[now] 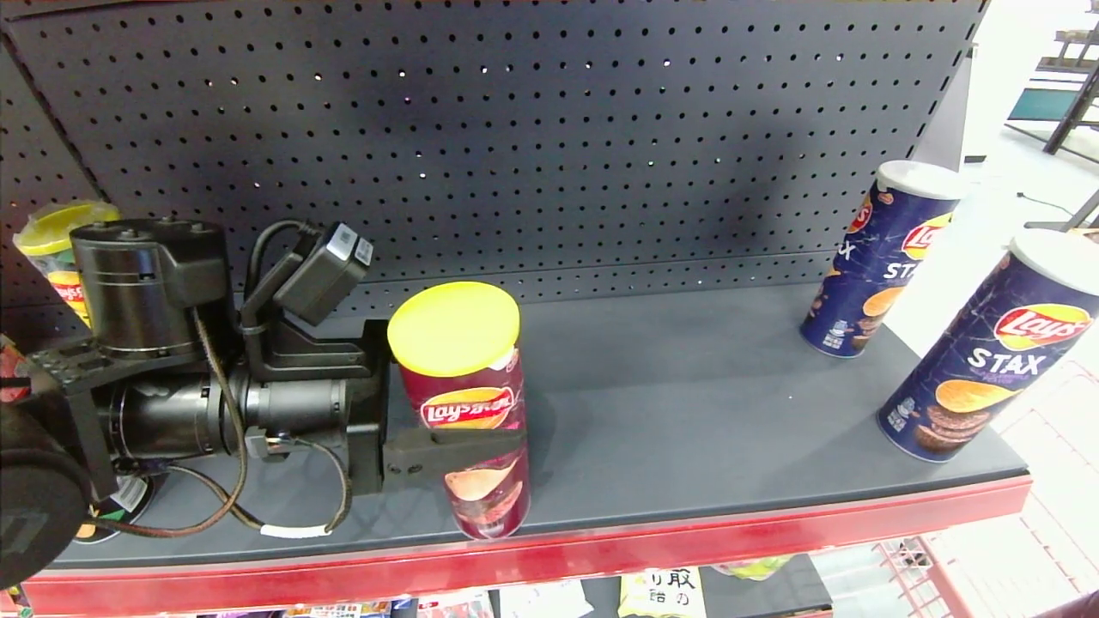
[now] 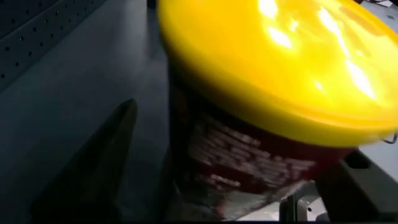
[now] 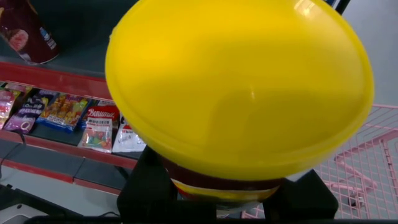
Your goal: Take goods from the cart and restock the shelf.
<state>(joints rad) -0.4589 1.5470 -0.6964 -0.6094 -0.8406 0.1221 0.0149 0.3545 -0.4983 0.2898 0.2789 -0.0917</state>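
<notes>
A maroon chip can with a yellow lid stands upright on the dark shelf near its red front edge. My left gripper straddles this can from the left, one finger lying across its front. In the left wrist view the can sits between the fingers, and a strip of shelf shows between the back finger and the can, so the gripper is open. My right gripper is shut on another yellow-lidded can, held off the shelf.
Two blue chip cans stand at the shelf's right end. A yellow-lidded can stands at the far left behind the arm. Snack packets fill the lower shelf. A pink wire cart is to the right.
</notes>
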